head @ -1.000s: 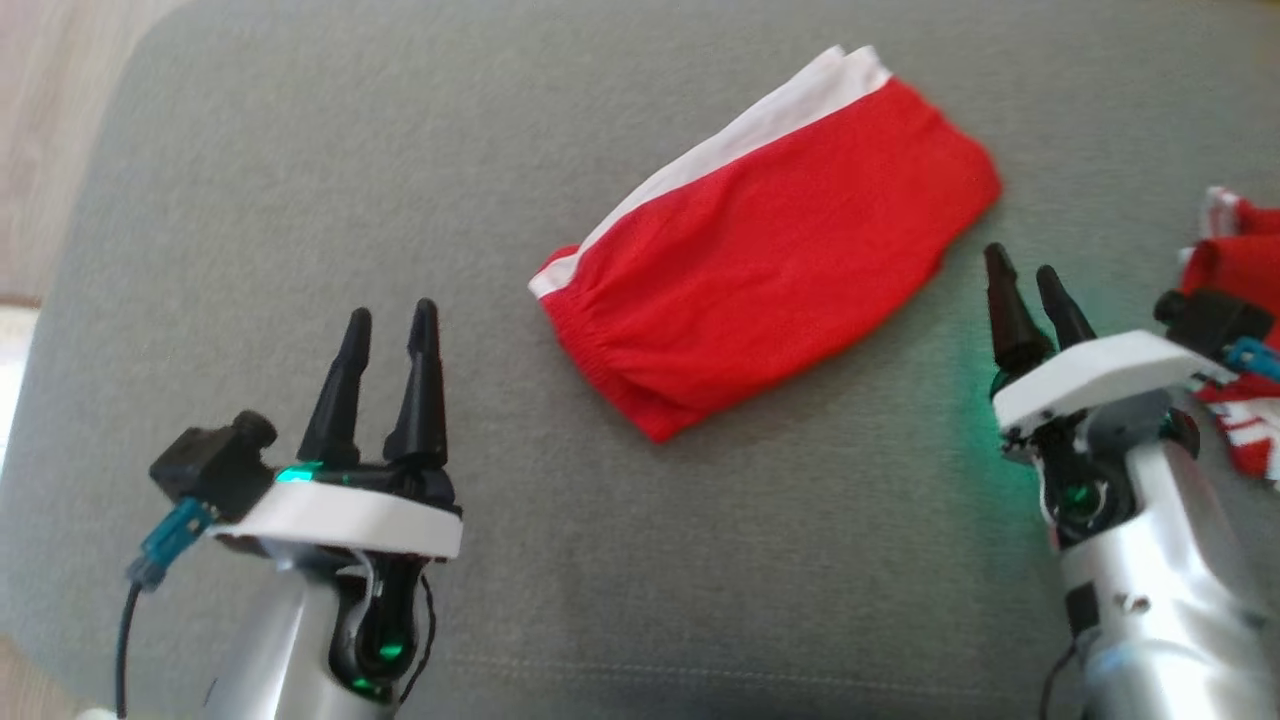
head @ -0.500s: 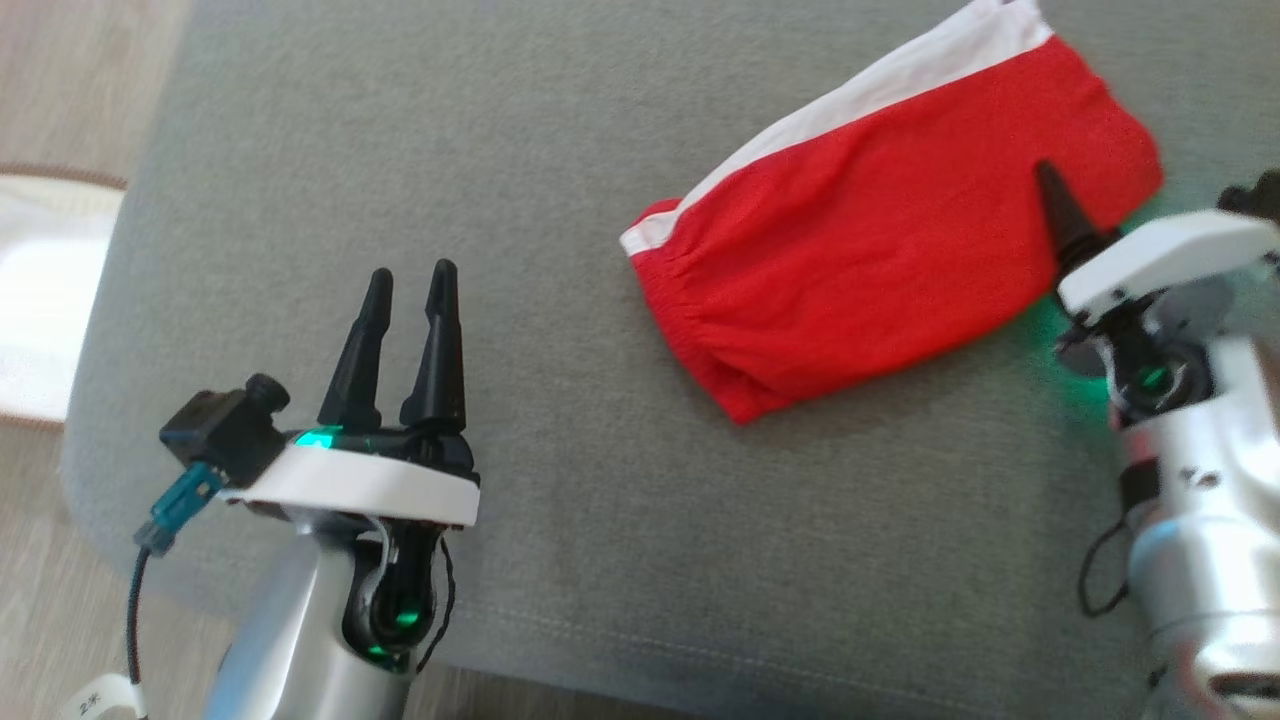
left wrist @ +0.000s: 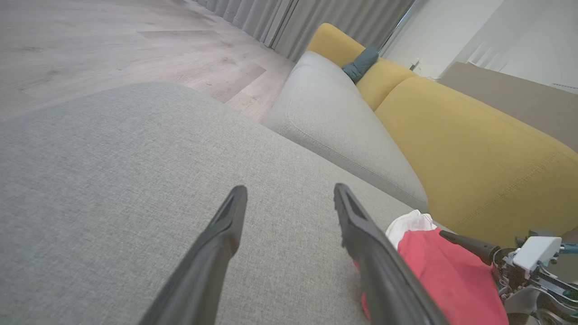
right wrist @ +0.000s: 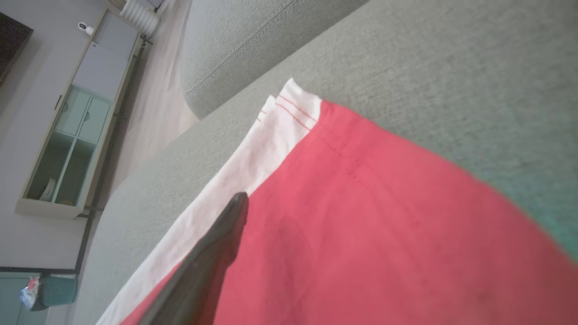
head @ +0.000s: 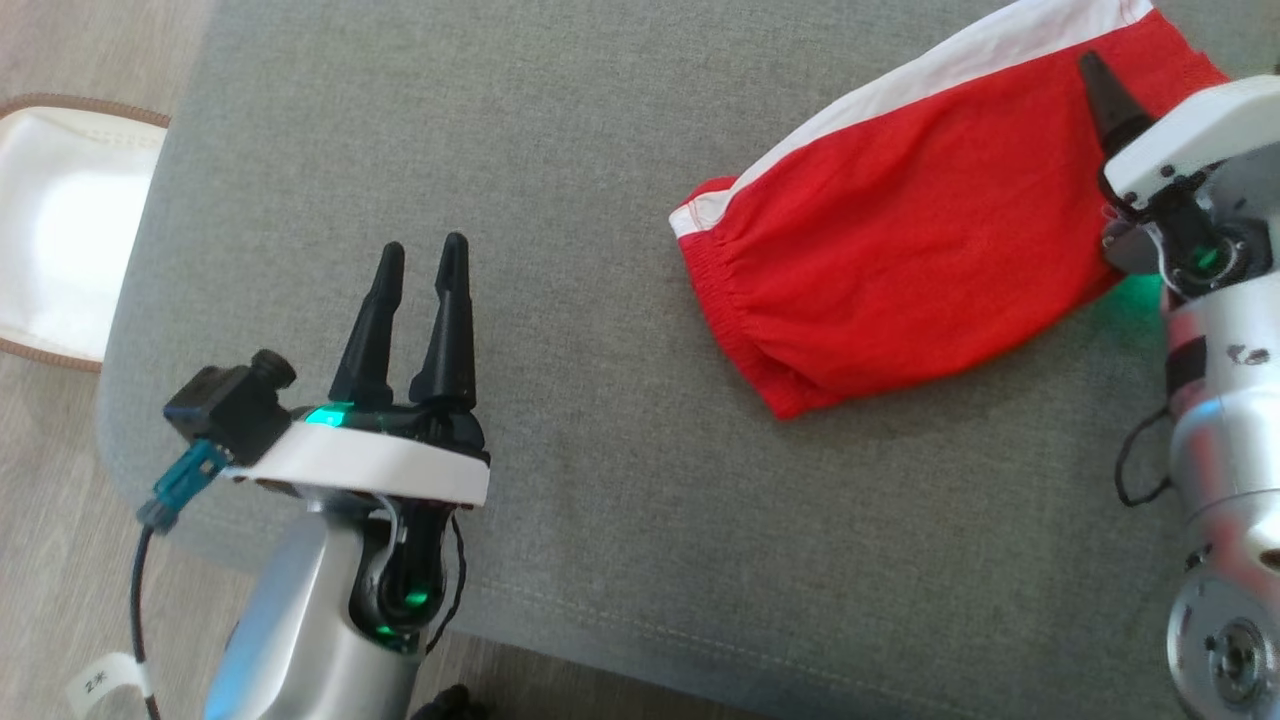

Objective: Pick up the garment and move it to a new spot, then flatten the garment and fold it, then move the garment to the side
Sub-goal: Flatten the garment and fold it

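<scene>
The red shorts point(head: 900, 250) with a white side stripe point(right wrist: 235, 176) lie folded on the grey seat cushion point(head: 600, 150), toward its far right in the head view, waistband end pointing to the cushion's middle. The right gripper point(head: 1125, 115) sits at their right end: one dark finger point(right wrist: 216, 253) lies over the red cloth near the stripe, its partner is hidden, and the jaws stand wide apart, not pinched on the fabric. The left gripper point(head: 424, 255) hovers over bare cushion well apart from the shorts, fingers spread and empty. Behind the cushion rises a yellow sofa back point(left wrist: 474, 149). On the wooden floor point(head: 60, 560) to the left lies a white pad with a brown rim point(head: 60, 220).
</scene>
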`<state>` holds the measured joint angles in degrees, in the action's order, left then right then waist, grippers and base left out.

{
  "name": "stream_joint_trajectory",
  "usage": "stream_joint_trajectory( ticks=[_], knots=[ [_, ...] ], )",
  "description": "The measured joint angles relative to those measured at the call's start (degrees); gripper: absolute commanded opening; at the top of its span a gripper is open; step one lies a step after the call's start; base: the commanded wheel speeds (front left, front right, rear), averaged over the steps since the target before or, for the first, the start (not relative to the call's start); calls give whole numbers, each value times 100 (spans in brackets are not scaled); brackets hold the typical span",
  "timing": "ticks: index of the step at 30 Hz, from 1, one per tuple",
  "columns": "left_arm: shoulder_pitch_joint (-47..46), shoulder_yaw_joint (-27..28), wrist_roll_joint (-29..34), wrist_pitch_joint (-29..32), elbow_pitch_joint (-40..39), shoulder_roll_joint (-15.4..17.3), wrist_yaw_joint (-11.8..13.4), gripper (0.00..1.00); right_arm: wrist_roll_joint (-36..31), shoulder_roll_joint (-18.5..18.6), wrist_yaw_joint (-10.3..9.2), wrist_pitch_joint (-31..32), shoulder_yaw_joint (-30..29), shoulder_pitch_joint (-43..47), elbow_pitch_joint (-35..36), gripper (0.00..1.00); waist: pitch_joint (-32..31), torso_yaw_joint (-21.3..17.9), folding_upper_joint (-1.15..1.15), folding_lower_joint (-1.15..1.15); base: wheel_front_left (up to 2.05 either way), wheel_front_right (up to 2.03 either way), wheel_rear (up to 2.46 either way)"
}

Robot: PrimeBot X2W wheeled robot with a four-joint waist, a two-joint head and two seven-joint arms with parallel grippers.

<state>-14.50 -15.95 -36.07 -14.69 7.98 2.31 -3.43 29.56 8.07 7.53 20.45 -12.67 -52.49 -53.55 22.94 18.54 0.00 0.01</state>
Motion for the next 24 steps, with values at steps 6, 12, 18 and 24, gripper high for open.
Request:
stream_joint_trajectory(
  ticks=[6, 12, 18, 24],
  knots=[
    [3, 14, 7, -1, 66, -8, -1, 100, 178, -166, 0, -211, 29, 37, -101, 0, -133, -174, 0, 0, 0, 0, 0],
    [7, 44, 113, 0, 98, -8, -9, 100, 602, -268, 0, -552, 103, 380, 123, 0, -296, -407, 0, 0, 0, 0, 0],
    [41, 183, 272, 0, 137, -8, -16, 100, 1137, -352, 0, -994, 114, 1067, 586, 0, -553, -771, 0, -1, 0, 0, 0],
    [293, 200, 363, 0, 159, -8, -59, 100, 1436, -388, 0, -1432, -93, 1850, 945, 0, -906, -1122, 0, -1, 0, 0, 0]
  ],
)
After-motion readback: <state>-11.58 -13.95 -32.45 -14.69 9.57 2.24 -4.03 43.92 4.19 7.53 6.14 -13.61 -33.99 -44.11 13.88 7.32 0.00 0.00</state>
